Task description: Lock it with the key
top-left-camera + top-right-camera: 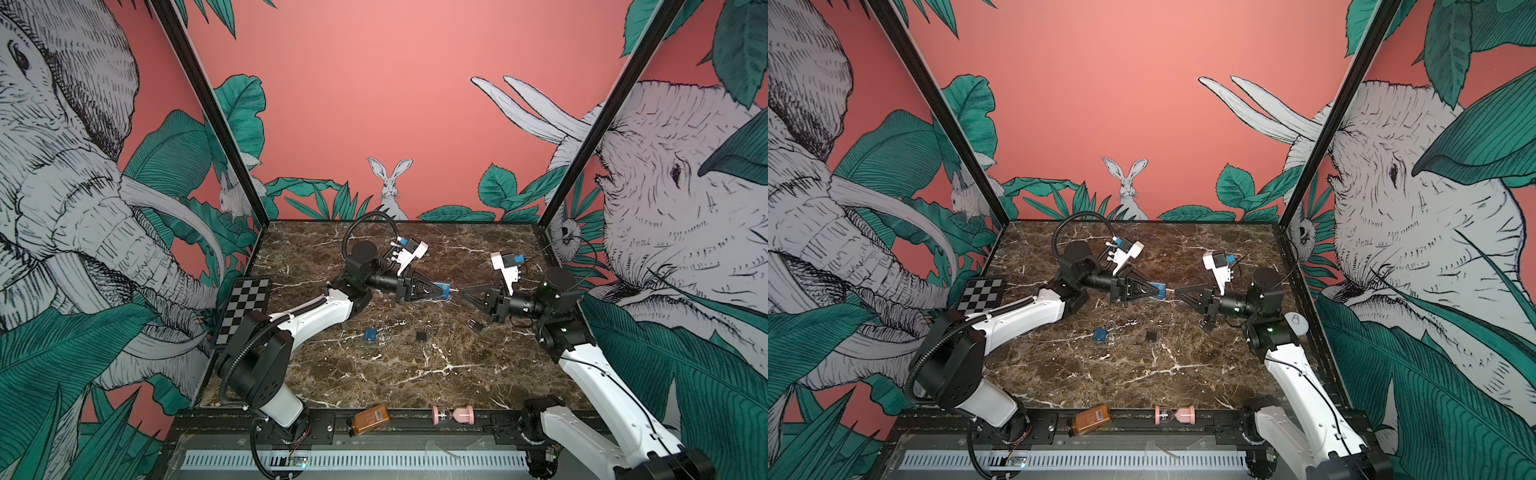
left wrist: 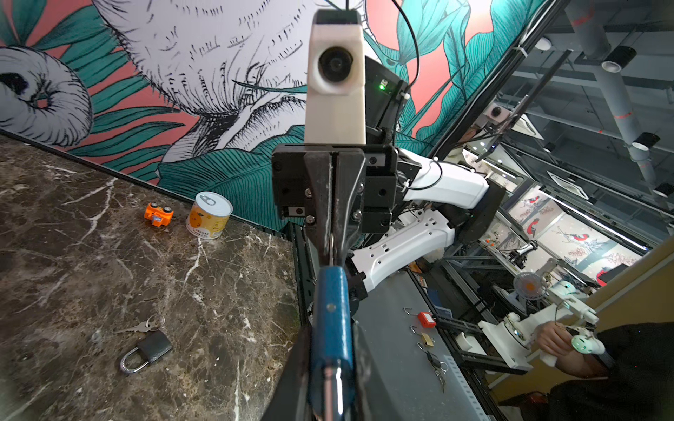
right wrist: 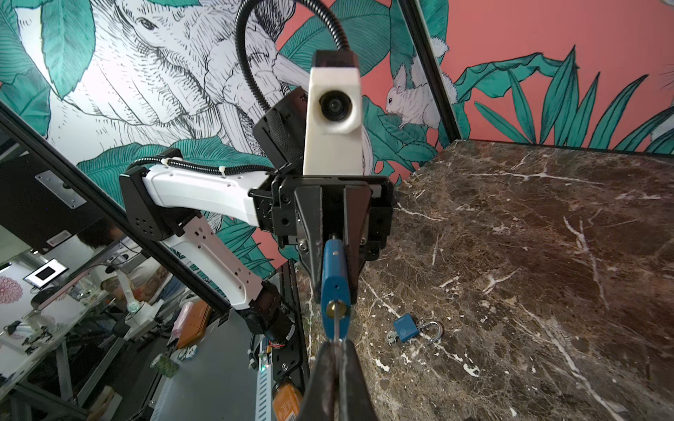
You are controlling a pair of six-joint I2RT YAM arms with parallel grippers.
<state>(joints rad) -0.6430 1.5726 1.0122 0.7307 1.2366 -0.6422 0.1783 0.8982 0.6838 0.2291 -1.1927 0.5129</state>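
Blue padlock (image 3: 335,280) is held off the marble table (image 1: 415,374), clamped in left gripper (image 1: 437,289). Key (image 3: 337,328) meets its brass keyhole, seemingly inserted, depth unclear. Right gripper (image 1: 462,291) is pinched onto key. Spare padlock (image 1: 370,334) lies on the table, frontward of the held lock.

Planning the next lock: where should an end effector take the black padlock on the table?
I would grip the black padlock by its body, from above, across its two narrow sides. It lies flat, so its broad faces cannot be pinched; the shackle is thin and round, and a key lies by its other end.
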